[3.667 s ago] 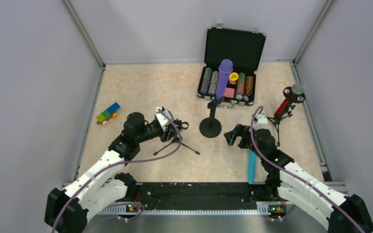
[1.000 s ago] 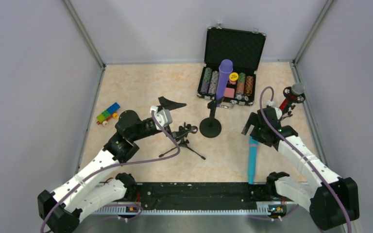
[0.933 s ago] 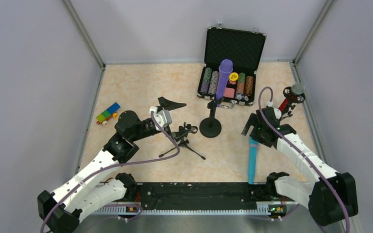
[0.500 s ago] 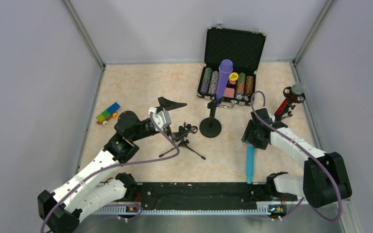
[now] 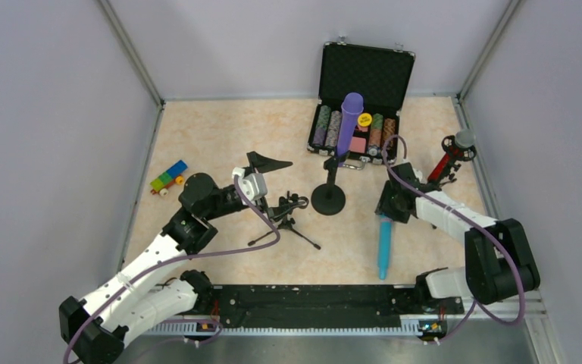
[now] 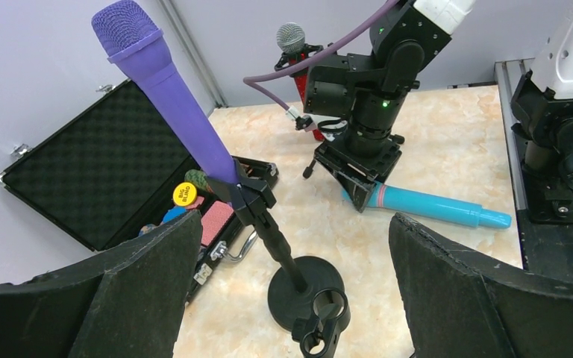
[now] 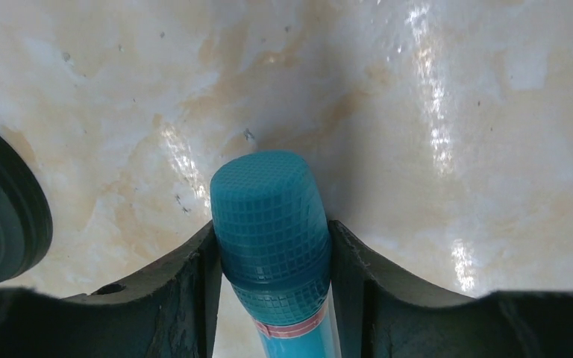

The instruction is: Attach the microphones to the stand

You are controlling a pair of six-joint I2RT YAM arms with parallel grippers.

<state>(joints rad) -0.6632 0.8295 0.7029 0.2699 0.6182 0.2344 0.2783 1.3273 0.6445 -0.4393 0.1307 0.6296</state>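
Note:
The purple microphone [image 5: 351, 120] [image 6: 170, 88] stands clipped in the round-base stand [image 5: 328, 199] [image 6: 306, 287]. At the right, the red microphone [image 5: 449, 158] [image 6: 294, 46] sits in a tripod stand. The teal-blue microphone [image 5: 383, 244] [image 6: 440, 209] lies on the table, and my right gripper [image 5: 391, 206] [image 7: 272, 246] is half open around its mesh head [image 7: 271, 216], both pads at its sides. A small tripod stand with an empty clip [image 5: 292, 208] [image 6: 321, 328] stands in front of my left gripper [image 5: 271, 186] [image 6: 295, 218], which is wide open and holds nothing.
An open black case of poker chips [image 5: 360, 98] [image 6: 104, 171] stands behind the round-base stand. A colourful toy block car [image 5: 168, 177] lies at the left. A black rail [image 5: 303, 303] runs along the near edge.
My right gripper came down over the teal-blue microphone's head and closed partway around it; the microphone shifted slightly left. The left arm rose and its gripper opened wide.

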